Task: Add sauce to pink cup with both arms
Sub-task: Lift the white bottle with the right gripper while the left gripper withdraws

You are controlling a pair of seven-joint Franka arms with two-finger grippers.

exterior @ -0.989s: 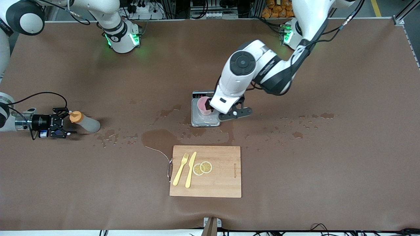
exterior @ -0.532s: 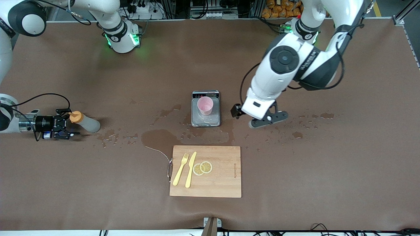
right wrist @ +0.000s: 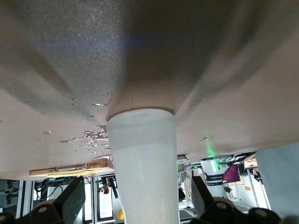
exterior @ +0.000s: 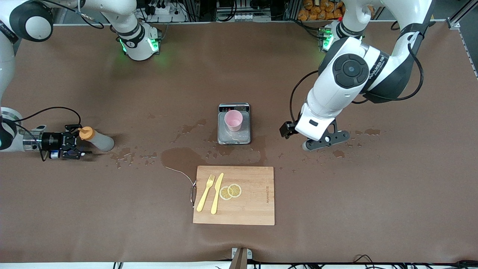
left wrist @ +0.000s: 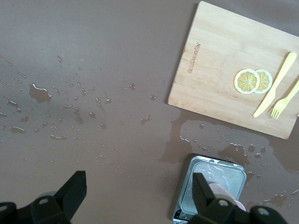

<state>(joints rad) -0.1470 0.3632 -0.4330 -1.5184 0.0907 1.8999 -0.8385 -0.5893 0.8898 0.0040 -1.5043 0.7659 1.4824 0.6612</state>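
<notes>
Right gripper [exterior: 76, 141] open, sauce [exterior: 98, 139] lying between its fingers, seemingly untouched.

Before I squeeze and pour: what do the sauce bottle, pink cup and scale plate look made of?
Sauce bottle: soft-looking translucent plastic, frosted grey, with an opaque orange cap. Pink cup: probably matte plastic, uniform pale colour with no glaze shine. Scale plate: likely brushed steel, silvery and reflective under water droplets.

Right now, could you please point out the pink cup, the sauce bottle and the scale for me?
pink cup [exterior: 233, 120], front view, on its pale rim and inside.
sauce bottle [exterior: 100, 140], front view, on its whitish body.
scale [exterior: 233, 139], front view, on the bare steel plate nearer the camera than the cup.
</notes>
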